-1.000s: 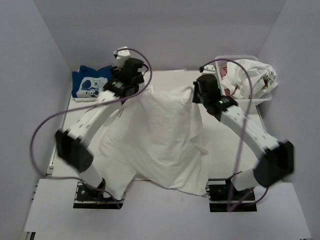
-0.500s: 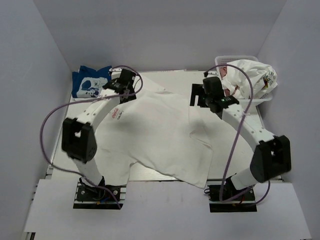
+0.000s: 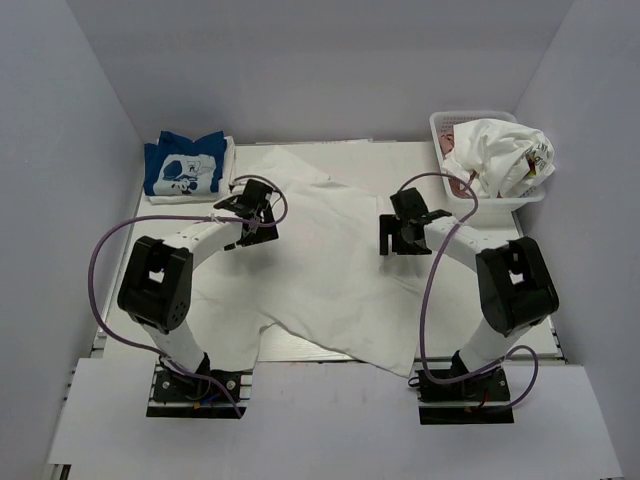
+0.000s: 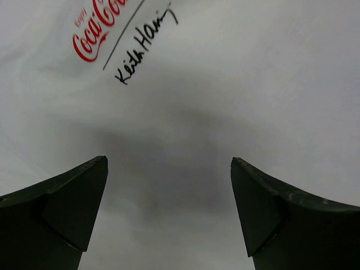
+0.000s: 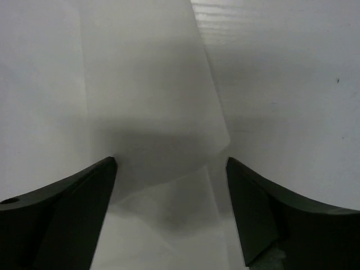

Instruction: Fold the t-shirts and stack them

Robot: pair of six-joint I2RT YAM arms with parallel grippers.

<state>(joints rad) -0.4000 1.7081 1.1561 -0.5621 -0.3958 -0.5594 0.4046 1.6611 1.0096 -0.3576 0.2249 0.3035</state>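
A large white t-shirt point(image 3: 320, 265) lies spread flat across the table point(image 3: 380, 165). My left gripper point(image 3: 252, 207) hovers open over its left part. In the left wrist view the gripper point(image 4: 169, 169) has nothing between its fingers, and red print with black handwriting point(image 4: 121, 42) shows on the cloth. My right gripper point(image 3: 402, 236) stands open over the shirt's right edge. In the right wrist view, that gripper point(image 5: 171, 163) is above a thin layered hem of the shirt point(image 5: 146, 95), with bare table point(image 5: 292, 84) to the right. A folded blue t-shirt point(image 3: 183, 168) with a white graphic lies at the far left.
A white basket point(image 3: 440, 121) at the far right corner holds a heap of crumpled white t-shirts point(image 3: 497, 155). Purple cables loop from both arms. White walls close in the table on three sides.
Both grippers opened and let go of the white t-shirt. It dropped from a raised drape to lying flat. Both arms drew back toward the near side.
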